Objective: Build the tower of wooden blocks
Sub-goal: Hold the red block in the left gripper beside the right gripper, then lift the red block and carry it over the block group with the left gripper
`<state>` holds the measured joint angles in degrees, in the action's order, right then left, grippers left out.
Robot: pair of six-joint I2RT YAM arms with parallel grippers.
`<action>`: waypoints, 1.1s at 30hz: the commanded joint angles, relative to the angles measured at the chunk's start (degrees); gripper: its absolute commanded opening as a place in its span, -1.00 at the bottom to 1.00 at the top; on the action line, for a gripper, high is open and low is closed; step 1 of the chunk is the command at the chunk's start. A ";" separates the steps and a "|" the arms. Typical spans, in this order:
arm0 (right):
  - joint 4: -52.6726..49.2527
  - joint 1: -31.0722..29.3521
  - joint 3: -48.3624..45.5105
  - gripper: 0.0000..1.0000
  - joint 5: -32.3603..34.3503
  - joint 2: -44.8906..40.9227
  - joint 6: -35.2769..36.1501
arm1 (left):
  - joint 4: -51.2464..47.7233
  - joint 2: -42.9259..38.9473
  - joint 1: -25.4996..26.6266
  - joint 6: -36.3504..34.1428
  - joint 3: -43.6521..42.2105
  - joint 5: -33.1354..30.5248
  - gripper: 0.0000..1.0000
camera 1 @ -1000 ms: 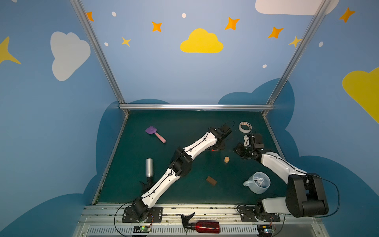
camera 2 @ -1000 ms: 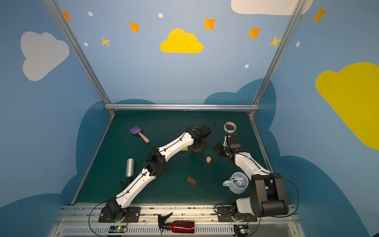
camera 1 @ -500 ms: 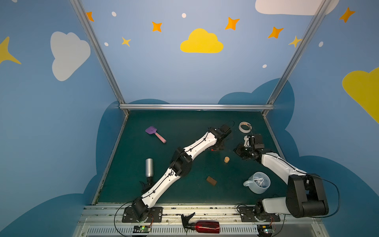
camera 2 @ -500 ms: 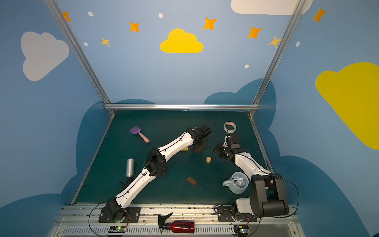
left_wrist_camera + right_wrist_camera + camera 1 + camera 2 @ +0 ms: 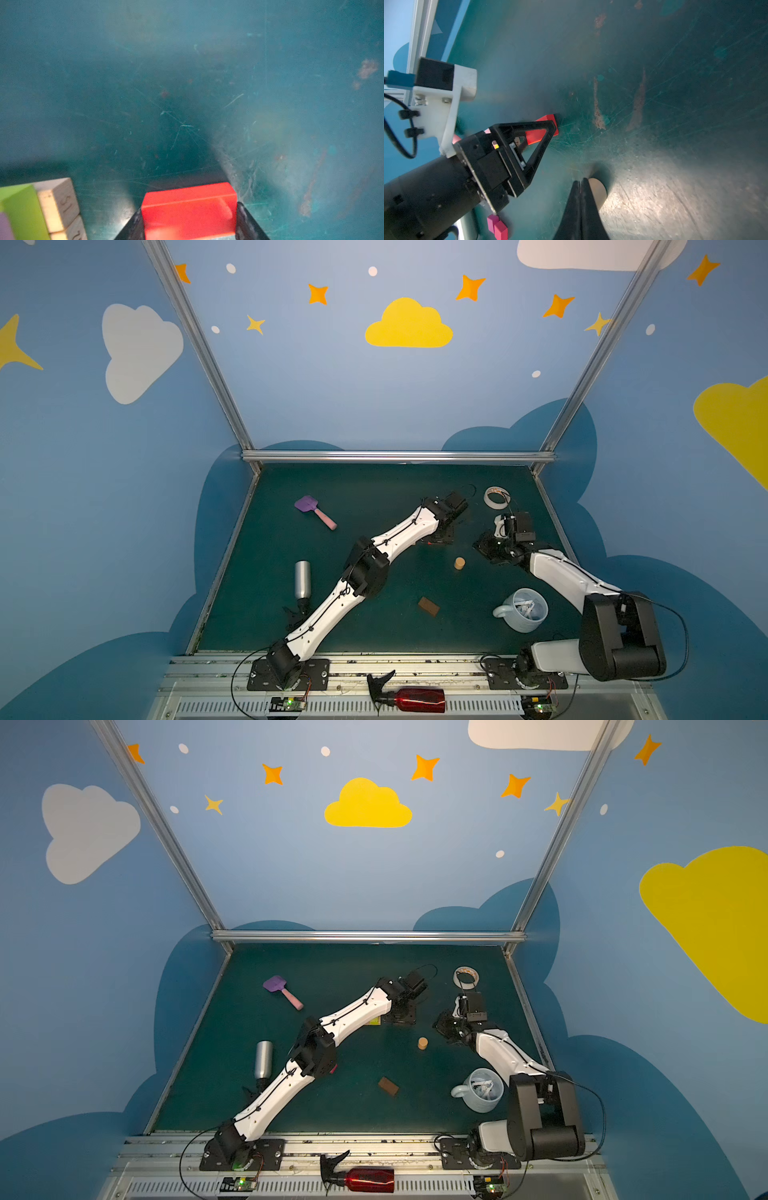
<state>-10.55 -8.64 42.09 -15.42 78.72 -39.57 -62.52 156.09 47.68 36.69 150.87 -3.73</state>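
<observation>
My left gripper (image 5: 189, 207) is shut on a red block (image 5: 187, 199), one finger pressed against each end, low over the green mat. Beside it stands the tower: a lime-green block (image 5: 20, 209) on tan blocks (image 5: 60, 203). In both top views this gripper (image 5: 441, 536) is at the back middle and mostly hides the stack. My right gripper (image 5: 580, 180) is shut and empty, with the tan cylinder (image 5: 598, 189) just beyond its tips. The cylinder (image 5: 459, 563) and a brown block (image 5: 429, 606) lie loose on the mat. Two magenta squares (image 5: 497, 226) lie under the left arm.
A purple spatula (image 5: 313, 510) lies at the back left and a white tape roll (image 5: 496, 497) at the back right. A metal bottle (image 5: 302, 578) lies left of the left arm. A pale mug (image 5: 523, 610) stands front right, near the right arm's base.
The left jaws have narrowed onto the red block. Neither arm has visibly shifted, and the right gripper stays shut.
</observation>
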 commanded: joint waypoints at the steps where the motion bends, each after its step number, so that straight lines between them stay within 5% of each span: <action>1: -0.42 0.20 -0.43 -1.00 0.04 -1.24 0.81 | -4.49 0.97 0.13 -2.28 -2.52 0.78 -0.04; 33: -0.72 -0.12 0.36 -1.00 -0.99 -1.51 0.74 | -9.37 -9.51 1.45 -4.81 -2.42 3.39 -0.04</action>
<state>-10.57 -8.67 42.09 -15.97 78.72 -39.57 -70.28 150.65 48.90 32.18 148.46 -0.47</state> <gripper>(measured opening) 0.048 0.589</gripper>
